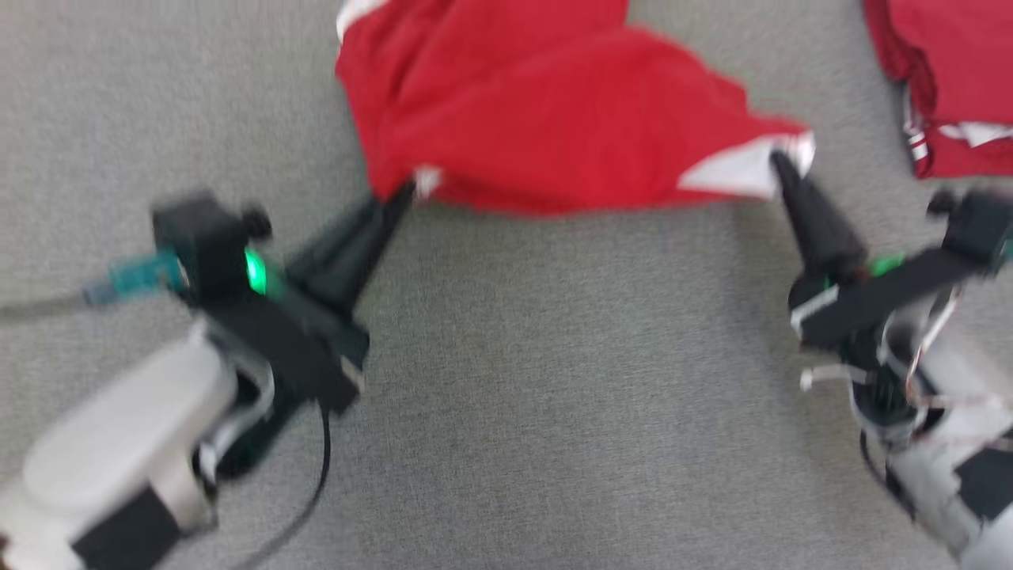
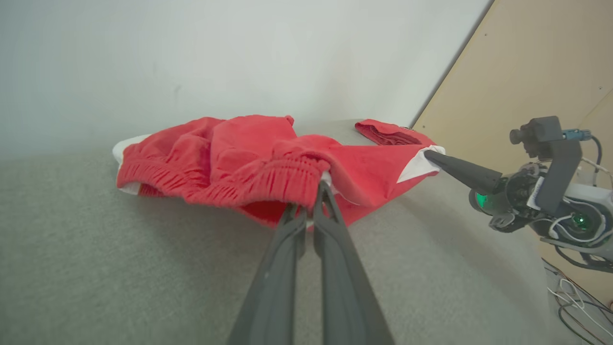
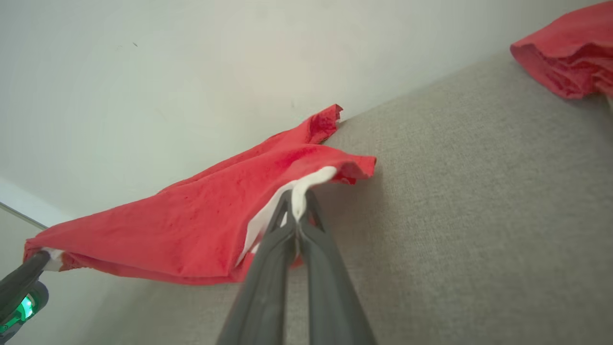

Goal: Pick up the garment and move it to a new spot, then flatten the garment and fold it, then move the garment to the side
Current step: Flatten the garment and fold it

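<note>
Grey woven cloth all over the table (image 1: 506,412), flat and bare on the near half. Behind the table's far edge, a plain pale wall (image 2: 215,52). Off the table's right side, a tan board panel (image 2: 536,67), with loose cables (image 2: 570,306) lower down.

Toward the table's far middle, the red garment (image 1: 554,119) with white trim. Stretched and lifted clear of the table along its near edge, back part bunched on the cloth. At the gathered waistband end, left gripper (image 1: 405,192) pressed together on the fabric. At the white-trimmed corner, right gripper (image 1: 779,165) pinching likewise.

At the table's far right corner, a second red piece of clothing (image 1: 961,79), well apart from both grippers and cut off at the view's edge. Head view blurred. Underside of the lifted cloth hidden, so no telling what lies beneath.
</note>
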### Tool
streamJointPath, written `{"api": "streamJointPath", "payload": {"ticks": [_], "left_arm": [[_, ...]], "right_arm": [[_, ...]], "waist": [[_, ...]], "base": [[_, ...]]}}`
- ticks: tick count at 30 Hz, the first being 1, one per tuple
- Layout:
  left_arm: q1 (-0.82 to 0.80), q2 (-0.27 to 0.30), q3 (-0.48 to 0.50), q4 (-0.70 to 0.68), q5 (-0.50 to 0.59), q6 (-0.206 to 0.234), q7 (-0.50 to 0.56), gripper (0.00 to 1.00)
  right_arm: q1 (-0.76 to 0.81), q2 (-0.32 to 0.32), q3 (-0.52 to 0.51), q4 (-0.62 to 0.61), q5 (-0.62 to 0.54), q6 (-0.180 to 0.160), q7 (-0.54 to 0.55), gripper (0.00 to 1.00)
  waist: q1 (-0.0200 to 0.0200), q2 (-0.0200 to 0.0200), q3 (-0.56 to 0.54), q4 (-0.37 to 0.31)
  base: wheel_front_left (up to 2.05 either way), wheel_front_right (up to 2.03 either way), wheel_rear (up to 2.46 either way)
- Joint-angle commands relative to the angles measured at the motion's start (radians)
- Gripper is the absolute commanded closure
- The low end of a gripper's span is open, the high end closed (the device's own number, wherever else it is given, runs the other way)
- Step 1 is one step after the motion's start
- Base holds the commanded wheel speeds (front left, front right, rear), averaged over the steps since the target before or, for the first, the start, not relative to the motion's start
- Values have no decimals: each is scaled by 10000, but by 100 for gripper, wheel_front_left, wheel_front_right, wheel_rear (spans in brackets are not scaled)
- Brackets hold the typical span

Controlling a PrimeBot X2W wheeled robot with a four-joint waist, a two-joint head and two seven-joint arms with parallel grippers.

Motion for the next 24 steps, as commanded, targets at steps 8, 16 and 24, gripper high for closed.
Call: {"api": "streamJointPath", "payload": {"ticks": [8,16,24], "left_arm": [[2922,-10,237,-671,1192,69,-25,100],[5112,-145,752,-633,1920,131,-26,100],[6655,-230,1294,-587,2601,64,-26,100]], "right_arm": [[2861,181,-546,-632,149,-29,-84,100],[5543,469,-1429,-1305,-188,-29,8,100],[8155,1192,-2352,-2462,-661,-29,457,100]], "waist": [[4,2,-1385,-144],[4,2,-2195,-22],[4,2,-2672,140]], "base": [[0,0,0],[0,0,0],[0,0,0]]}}
